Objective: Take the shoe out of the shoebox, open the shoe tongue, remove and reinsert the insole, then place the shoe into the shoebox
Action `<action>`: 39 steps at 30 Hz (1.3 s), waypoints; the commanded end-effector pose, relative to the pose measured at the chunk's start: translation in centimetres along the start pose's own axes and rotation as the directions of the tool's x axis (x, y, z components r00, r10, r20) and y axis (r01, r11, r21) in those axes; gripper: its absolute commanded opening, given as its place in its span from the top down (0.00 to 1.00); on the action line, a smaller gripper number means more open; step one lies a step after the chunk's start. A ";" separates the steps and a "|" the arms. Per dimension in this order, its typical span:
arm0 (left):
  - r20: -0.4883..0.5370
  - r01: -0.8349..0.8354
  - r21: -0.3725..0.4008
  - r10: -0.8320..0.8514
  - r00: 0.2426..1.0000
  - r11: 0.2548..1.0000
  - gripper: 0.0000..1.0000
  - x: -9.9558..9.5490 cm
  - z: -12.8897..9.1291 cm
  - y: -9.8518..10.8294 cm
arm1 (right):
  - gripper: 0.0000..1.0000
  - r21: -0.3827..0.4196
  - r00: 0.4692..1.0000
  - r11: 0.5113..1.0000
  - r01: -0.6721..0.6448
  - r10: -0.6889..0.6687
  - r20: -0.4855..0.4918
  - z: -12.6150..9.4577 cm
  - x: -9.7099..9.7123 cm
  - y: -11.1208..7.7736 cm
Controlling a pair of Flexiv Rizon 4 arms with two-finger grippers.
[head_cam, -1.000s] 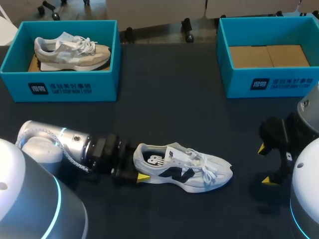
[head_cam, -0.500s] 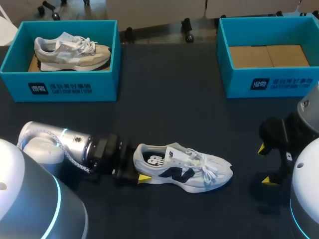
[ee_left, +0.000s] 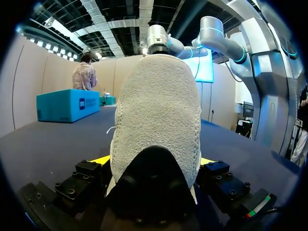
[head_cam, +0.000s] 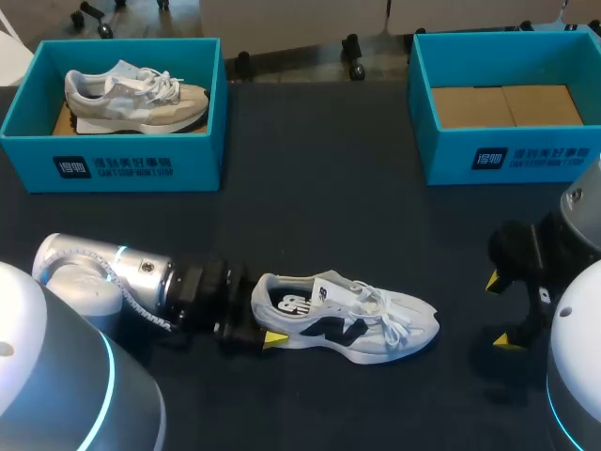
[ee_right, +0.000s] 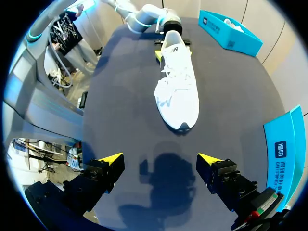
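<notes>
From the head view, the shoe point(head_cam: 349, 324) lies on its sole on the dark table point(head_cam: 319, 188), near the front edge, with its heel toward the left arm point(head_cam: 113, 272) and its toe toward the right. The left gripper point(head_cam: 261, 310) sits at the heel. One yellow tip shows against the heel's near side, and the other is hidden behind the shoe. The left box point(head_cam: 113, 164) stands at the far left with a second shoe point(head_cam: 131, 94) inside it. The right box point(head_cam: 507, 155) stands at the far right and holds only cardboard point(head_cam: 507, 105). The right gripper point(head_cam: 501, 310) hovers near the table's right edge, well apart from the shoe, with its tips spread wide.

In the left wrist view, the shoe's heel point(ee_left: 156, 110) fills the space between the fingers of the left gripper point(ee_left: 155, 161). A yellow tip presses against each side, so the heel is clamped. The right box point(ee_left: 67, 105) stands well ahead, off to one side of the shoe, and the right arm point(ee_left: 216, 38) rises beyond the shoe.

In the right wrist view, the right gripper point(ee_right: 160, 159) stands open above bare table point(ee_right: 125, 106), holding nothing. The shoe point(ee_right: 178, 91) lies ahead of it, toe nearest. At its far end the left gripper point(ee_right: 171, 45) flanks the heel. The left box point(ee_right: 231, 31) lies beyond, to one side.
</notes>
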State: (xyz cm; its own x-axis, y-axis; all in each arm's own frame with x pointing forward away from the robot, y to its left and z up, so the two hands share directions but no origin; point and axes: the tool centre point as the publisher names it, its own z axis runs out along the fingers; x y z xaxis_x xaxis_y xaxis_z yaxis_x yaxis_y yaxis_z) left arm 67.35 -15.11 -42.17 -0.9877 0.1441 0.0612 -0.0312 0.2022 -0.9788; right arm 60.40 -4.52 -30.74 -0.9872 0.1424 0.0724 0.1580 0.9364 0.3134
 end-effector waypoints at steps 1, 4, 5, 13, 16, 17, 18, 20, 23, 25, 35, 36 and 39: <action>0.005 0.001 -0.009 -0.001 1.000 1.000 0.00 0.2 0.1 -0.3 | 0.00 0.001 1.000 1.000 0.000 0.000 0.004 0.0 0.2 0.0; 0.007 0.009 -0.014 -0.008 1.000 1.000 0.00 0.1 0.2 -0.3 | 0.00 0.001 1.000 1.000 0.000 0.000 0.004 0.0 0.2 0.0; 0.009 0.011 -0.017 -0.011 1.000 1.000 0.00 0.0 0.2 -0.3 | 0.00 0.001 1.000 1.000 0.000 0.000 0.004 0.0 0.2 0.0; 0.028 0.012 -0.023 -0.011 1.000 1.000 1.00 0.0 0.3 0.0 | 0.00 0.001 1.000 1.000 0.000 0.000 0.004 0.0 0.2 0.0; 0.029 0.010 -0.019 -0.009 1.000 1.000 1.00 0.0 0.2 0.1 | 0.00 0.001 1.000 1.000 0.000 0.000 0.004 0.0 0.2 0.0; 0.028 0.010 -0.019 -0.010 1.000 1.000 1.00 0.0 0.1 0.1 | 0.00 0.001 1.000 1.000 0.000 0.000 0.004 0.0 0.2 0.0; 0.027 0.010 -0.019 -0.010 1.000 1.000 1.00 0.0 0.0 0.1 | 0.00 0.001 1.000 1.000 0.000 0.000 0.004 0.0 0.2 0.0; 0.019 0.018 -0.017 -0.018 1.000 1.000 1.00 0.1 -0.3 0.1 | 0.00 0.001 1.000 1.000 0.000 0.000 0.004 0.0 0.2 0.0; 0.019 0.018 -0.017 -0.018 1.000 1.000 1.00 0.1 -0.3 0.1 | 0.00 0.001 1.000 1.000 0.000 0.000 0.004 0.0 0.2 0.0; 0.019 0.018 -0.017 -0.018 1.000 1.000 1.00 0.1 -0.3 0.1 | 0.00 0.001 1.000 1.000 0.000 0.000 0.004 0.0 0.2 0.0; 0.019 0.018 -0.017 -0.018 1.000 1.000 1.00 0.1 -0.3 0.1 | 0.00 0.000 1.000 1.000 -0.012 0.012 0.008 -0.2 0.0 0.3; 0.019 0.018 -0.017 -0.018 1.000 1.000 1.00 0.1 -0.3 0.1 | 0.00 0.004 0.999 0.999 -0.050 0.050 0.004 -0.4 -0.3 1.1; 0.019 0.018 -0.017 -0.018 1.000 1.000 1.00 0.1 -0.3 0.1 | 0.00 0.032 0.982 0.981 -0.189 0.190 -0.012 -0.5 -0.8 2.7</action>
State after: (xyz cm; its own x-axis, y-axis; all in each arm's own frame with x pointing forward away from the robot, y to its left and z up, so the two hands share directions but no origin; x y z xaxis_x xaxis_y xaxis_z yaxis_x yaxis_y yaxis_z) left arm 67.36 -15.08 -42.30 -0.9898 0.1213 0.0742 -0.0463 0.2186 -0.9747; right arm 60.66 -3.61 -29.93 -0.9653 0.2390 0.1050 0.2605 0.9079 0.3283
